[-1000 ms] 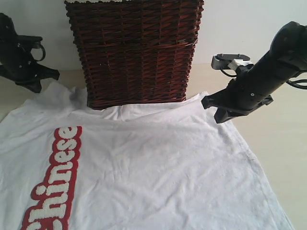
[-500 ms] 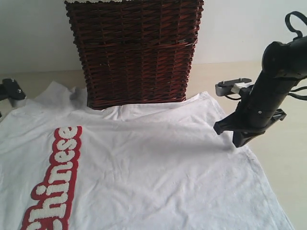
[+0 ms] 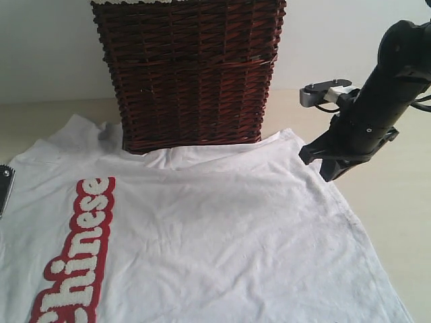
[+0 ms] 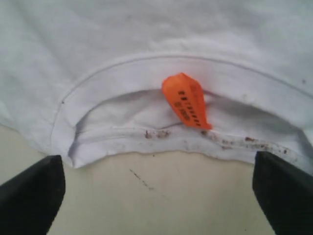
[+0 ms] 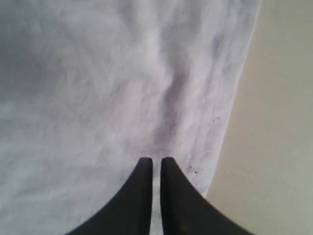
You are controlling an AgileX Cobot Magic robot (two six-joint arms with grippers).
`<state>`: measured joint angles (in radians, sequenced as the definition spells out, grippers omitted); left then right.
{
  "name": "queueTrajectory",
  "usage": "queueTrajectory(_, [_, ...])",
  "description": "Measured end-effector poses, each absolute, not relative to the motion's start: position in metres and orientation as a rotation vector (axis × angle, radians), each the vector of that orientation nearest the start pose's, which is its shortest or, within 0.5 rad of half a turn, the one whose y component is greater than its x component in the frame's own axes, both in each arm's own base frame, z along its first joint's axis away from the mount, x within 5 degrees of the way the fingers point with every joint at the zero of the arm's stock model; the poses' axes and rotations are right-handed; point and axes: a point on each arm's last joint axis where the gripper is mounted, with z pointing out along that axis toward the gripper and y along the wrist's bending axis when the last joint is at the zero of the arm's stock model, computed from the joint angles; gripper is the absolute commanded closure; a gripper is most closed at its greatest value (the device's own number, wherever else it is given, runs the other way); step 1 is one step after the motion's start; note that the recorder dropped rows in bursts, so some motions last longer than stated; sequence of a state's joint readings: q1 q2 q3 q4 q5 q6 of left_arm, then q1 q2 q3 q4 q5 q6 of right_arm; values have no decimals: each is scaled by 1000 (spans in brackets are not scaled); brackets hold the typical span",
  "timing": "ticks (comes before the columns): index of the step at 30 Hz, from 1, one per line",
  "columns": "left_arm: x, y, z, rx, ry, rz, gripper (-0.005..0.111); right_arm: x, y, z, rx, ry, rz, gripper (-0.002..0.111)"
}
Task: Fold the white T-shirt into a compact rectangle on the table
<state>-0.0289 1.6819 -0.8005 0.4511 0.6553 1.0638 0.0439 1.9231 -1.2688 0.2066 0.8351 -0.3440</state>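
Left wrist view: L gripper point(image 4: 157, 196) wide apart by collar point(image 4: 146, 73) of white T-shirt point(image 4: 146, 29), flat on table point(image 3: 404, 229). R gripper point(image 5: 156, 164) nearly together over hem point(image 5: 211, 122), empty; you could snag one layer, skewing fold.

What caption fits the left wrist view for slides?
Open left gripper faces the collar of the white T-shirt, orange tag showing, on the table.

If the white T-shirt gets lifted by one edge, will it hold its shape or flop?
Probably flops: the white T-shirt lies creased and limp on the table. Likely light, being thin cloth. The wicker basket at its far edge might snag it.
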Motion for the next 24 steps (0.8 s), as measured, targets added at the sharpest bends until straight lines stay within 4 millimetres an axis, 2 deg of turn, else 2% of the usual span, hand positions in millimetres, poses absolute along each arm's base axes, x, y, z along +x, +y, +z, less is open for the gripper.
queueTrajectory(3, [275, 22, 148, 2072, 2387, 462, 1, 372, 31, 170, -384, 2919, 211, 97])
queueTrajectory(6, [272, 33, 146, 1976, 2455, 362, 1, 372, 32, 170, -383, 2916, 237, 97])
queueTrajectory(8, [268, 32, 144, 2078, 2369, 232, 1, 372, 33, 171, -399, 2908, 244, 97])
queueTrajectory(12, [268, 26, 138, 2177, 2254, 110, 1, 372, 33, 171, -427, 2898, 243, 97])
queueTrajectory(14, [268, 30, 132, 2208, 2251, 85, 1, 372, 33, 171, -431, 2897, 245, 97])
queueTrajectory(15, [267, 39, 128, 2205, 2274, 71, 1, 372, 33, 171, -435, 2896, 244, 97])
queueTrajectory(19, [268, 57, 131, 2136, 2325, 83, 1, 372, 34, 171, -437, 2894, 256, 97])
queueTrajectory(24, [269, 58, 131, 2142, 2261, 32, 1, 375, 35, 172, -451, 2856, 264, 97])
